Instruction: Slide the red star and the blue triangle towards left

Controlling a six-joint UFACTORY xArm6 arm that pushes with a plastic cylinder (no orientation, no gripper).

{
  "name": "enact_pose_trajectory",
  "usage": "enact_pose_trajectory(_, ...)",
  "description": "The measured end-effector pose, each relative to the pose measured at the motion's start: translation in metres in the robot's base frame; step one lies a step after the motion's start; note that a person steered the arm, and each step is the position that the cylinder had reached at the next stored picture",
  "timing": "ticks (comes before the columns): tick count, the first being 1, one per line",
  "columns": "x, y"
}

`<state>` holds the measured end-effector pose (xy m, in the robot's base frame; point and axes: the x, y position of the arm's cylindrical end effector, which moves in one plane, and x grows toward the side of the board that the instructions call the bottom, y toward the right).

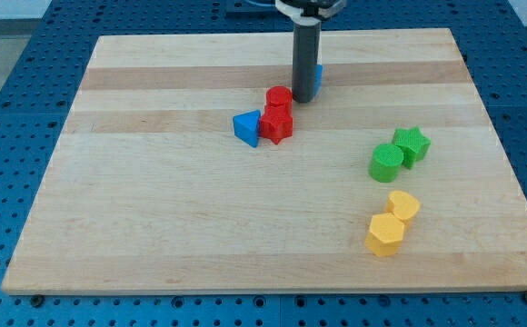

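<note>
The red star (276, 125) lies near the board's middle, touching the blue triangle (246, 127) on its left. A red cylinder (279, 96) sits just above the star, touching it. My tip (303, 98) is at the end of the dark rod, just right of the red cylinder and up-right of the star. A blue block (317, 75) is mostly hidden behind the rod; its shape cannot be made out.
A green cylinder (386, 163) and a green star (412, 144) sit together at the right. Two yellow blocks (403, 206) (384, 233) lie below them near the lower right. The wooden board (154, 209) rests on a blue perforated table.
</note>
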<state>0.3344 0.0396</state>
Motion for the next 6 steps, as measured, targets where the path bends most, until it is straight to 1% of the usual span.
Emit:
enact_pose_trajectory(1,-0.017,0.0)
enact_pose_trajectory(2,-0.02,0.0)
enact_pose_trajectory(5,0.059,-0.002)
enact_pose_trajectory(6,0.084,-0.018)
